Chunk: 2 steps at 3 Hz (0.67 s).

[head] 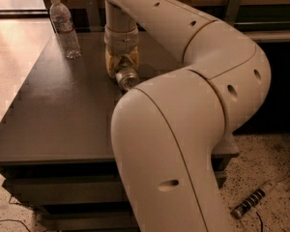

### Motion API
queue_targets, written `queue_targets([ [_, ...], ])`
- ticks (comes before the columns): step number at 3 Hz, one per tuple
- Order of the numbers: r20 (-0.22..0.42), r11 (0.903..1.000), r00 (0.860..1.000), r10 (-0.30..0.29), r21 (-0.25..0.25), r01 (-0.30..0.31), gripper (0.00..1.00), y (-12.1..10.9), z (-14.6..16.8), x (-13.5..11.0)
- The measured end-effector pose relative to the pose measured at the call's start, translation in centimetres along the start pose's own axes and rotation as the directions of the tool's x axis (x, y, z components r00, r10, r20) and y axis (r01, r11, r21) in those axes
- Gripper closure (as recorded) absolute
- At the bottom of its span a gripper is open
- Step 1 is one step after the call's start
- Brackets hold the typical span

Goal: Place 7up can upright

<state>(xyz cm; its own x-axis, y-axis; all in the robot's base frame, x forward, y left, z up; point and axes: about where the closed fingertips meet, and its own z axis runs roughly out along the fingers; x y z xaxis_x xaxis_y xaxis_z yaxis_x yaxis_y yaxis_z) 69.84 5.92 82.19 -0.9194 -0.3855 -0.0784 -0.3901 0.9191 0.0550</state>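
Can [127, 79] lies on its side on the counter [63, 115], toward the far middle, shiny end facing the camera and tipped slightly up. Gripper [122, 67] comes straight down on it from above, yellowish fingers [111, 64] either side of the body; looks clenched on the can, though the far side of the grasp is hidden. Step in hand, as judged: righting it. To do it well: hold firm on the smooth wall so it cannot roll, lift just off the surface, turn the wrist until the can's axis is vertical, lower until the base sits flat, then let go without dragging sideways. Risk: thin aluminium slips or dents; a tilted release tips it. Counter is dark, flat, matte. Bottle [65, 28] stands upright at the far left corner, well apart from the can. Arm [183, 129] fills the near right. Speckled floor below, with a power strip [253, 204] and cord at right.
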Motion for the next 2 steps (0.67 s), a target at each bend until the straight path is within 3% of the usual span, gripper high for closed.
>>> queue_targets([
  [2,0.001,1.0000,1.000,0.000,0.000,0.000,1.00,0.01,-0.04,-0.03],
])
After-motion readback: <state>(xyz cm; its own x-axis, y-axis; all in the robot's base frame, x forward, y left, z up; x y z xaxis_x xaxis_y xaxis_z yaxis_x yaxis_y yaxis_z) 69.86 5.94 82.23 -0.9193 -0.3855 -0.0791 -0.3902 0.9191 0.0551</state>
